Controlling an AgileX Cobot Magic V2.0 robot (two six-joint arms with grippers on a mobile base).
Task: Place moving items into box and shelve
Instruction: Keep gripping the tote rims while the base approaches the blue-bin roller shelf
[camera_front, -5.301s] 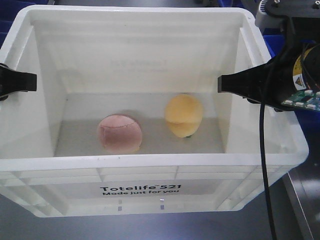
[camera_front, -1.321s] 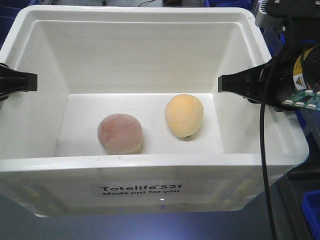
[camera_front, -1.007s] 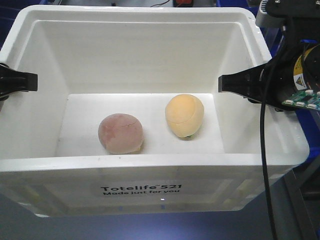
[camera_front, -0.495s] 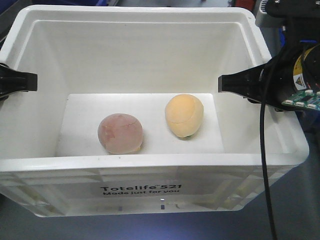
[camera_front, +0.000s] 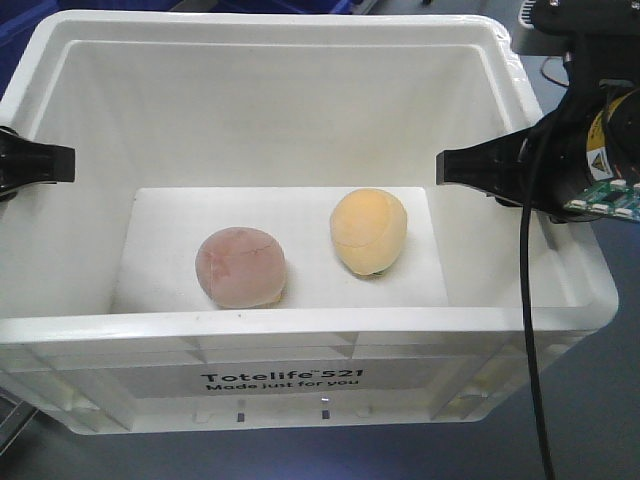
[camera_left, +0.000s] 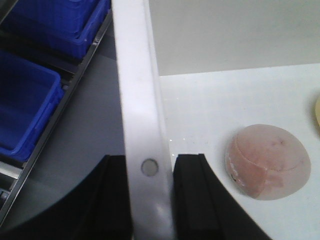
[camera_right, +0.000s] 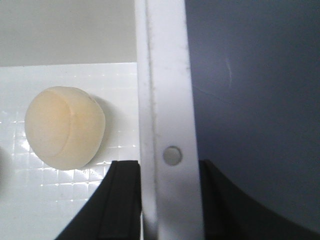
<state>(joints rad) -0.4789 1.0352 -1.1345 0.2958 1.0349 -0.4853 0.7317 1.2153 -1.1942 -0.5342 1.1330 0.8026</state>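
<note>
The white box (camera_front: 300, 325) fills the front view, held by both side walls. Inside on its floor lie the moving items: a dusty pink ball (camera_front: 240, 266) at left and a yellow-orange egg-shaped ball (camera_front: 368, 231) at right. My left gripper (camera_front: 30, 165) is shut on the left rim (camera_left: 135, 75), one finger inside and one outside; the pink ball (camera_left: 267, 161) lies to its right. My right gripper (camera_front: 500, 170) is shut on the right rim (camera_right: 162, 75) in the same way, and the yellow ball (camera_right: 65, 126) sits just inside it.
Blue plastic bins (camera_left: 30, 105) stand in a metal-railed rack left of the box. More blue (camera_front: 20, 20) shows behind its far left corner. Dark grey floor (camera_right: 250, 100) lies beyond the right wall. A black cable (camera_front: 525, 300) hangs from the right arm.
The surroundings behind and beside the box have shifted, while the box, both balls and both grippers keep their places in the view. Light inside the box is brighter than 5 seconds ago.
</note>
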